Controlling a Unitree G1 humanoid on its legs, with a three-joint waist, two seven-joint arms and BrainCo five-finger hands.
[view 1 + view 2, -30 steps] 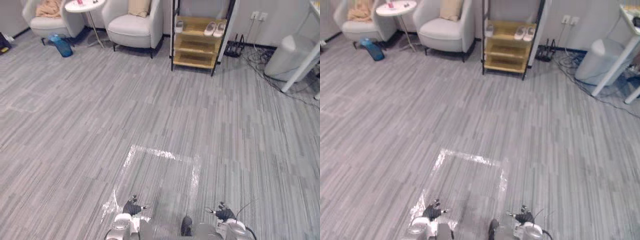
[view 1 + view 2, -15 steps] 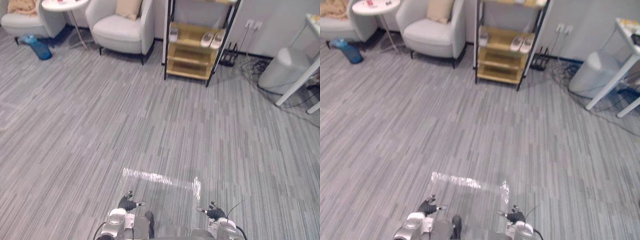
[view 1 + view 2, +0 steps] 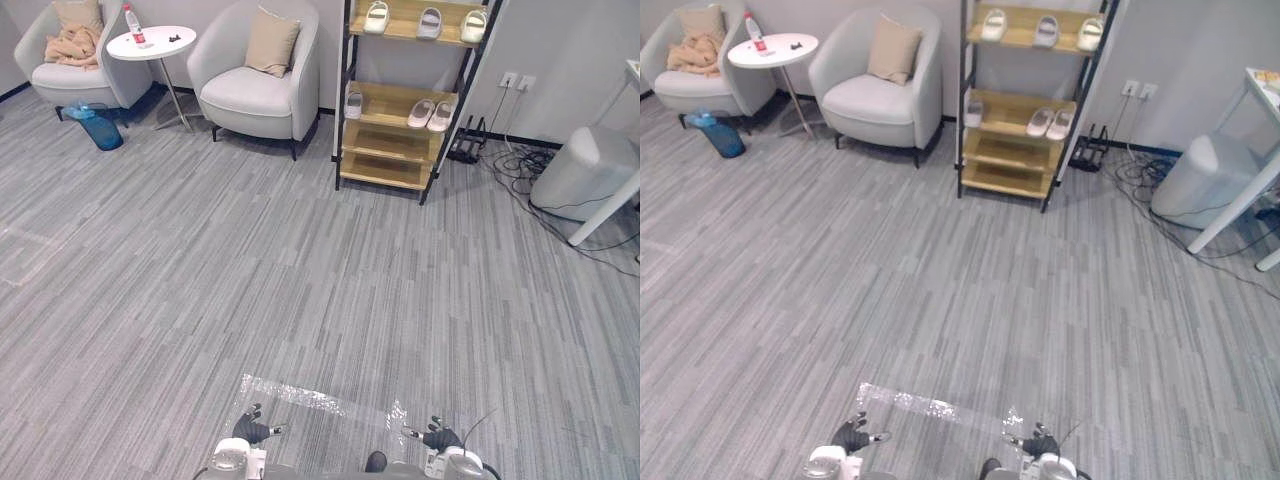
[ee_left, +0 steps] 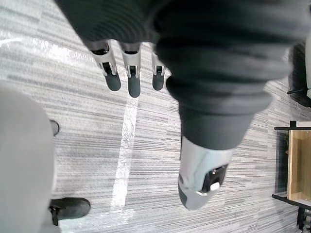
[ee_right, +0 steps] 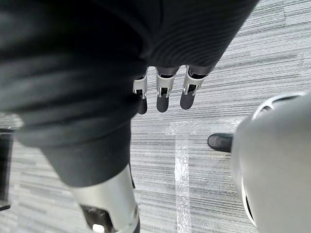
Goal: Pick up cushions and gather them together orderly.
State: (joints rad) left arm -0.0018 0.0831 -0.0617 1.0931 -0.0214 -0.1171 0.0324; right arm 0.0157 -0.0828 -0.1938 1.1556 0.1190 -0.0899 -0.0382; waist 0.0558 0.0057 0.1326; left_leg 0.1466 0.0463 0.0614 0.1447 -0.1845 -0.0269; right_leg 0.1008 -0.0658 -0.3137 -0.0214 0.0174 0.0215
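My left hand (image 3: 250, 430) and right hand (image 3: 436, 437) hang open and empty at the frame's bottom, while one cushion (image 3: 273, 44) leans in an upper-left armchair (image 3: 250, 95) and another (image 3: 76, 16) sits apart in the corner chair (image 3: 60, 80), ungathered.

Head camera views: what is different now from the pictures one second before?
The camera has tilted up, so the shoe shelf top and both armchairs show fully. Nothing in the room moved. The left hand and right hand stay low, open and empty; the cushion remains on its armchair.
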